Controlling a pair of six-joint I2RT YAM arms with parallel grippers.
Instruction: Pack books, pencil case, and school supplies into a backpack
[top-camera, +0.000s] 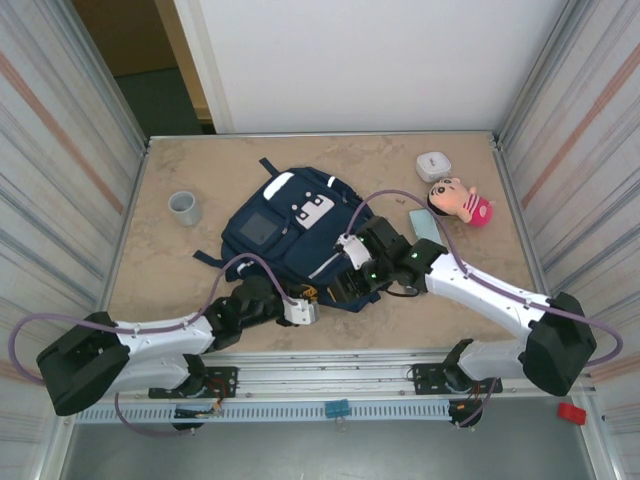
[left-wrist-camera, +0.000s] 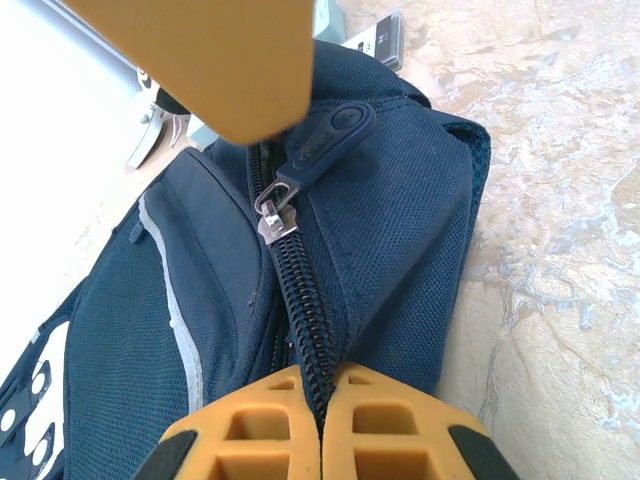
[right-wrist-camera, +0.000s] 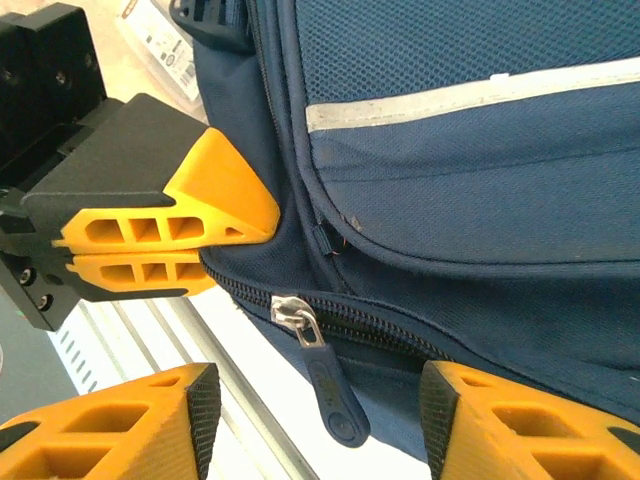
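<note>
The navy backpack (top-camera: 285, 232) lies flat in the middle of the table, its zipper edge toward the arms. My left gripper (left-wrist-camera: 322, 415) is shut on the zipper track at the backpack's (left-wrist-camera: 390, 250) near corner. The silver slider (left-wrist-camera: 272, 218) and its dark blue pull tab (left-wrist-camera: 328, 142) sit just beyond it. My right gripper (right-wrist-camera: 316, 418) is open, and the pull tab (right-wrist-camera: 335, 395) hangs between its two fingers without touching either. The pale teal pencil case (top-camera: 425, 225) lies right of the backpack, beside the right arm. A small clear plastic box with a white label (left-wrist-camera: 378, 40) rests past the backpack's corner.
A grey cup (top-camera: 185, 208) stands left of the backpack. A small white rounded case (top-camera: 433, 165) and a pink-clothed doll (top-camera: 462, 200) lie at the back right. The table's metal rail (right-wrist-camera: 130, 330) runs along the near edge.
</note>
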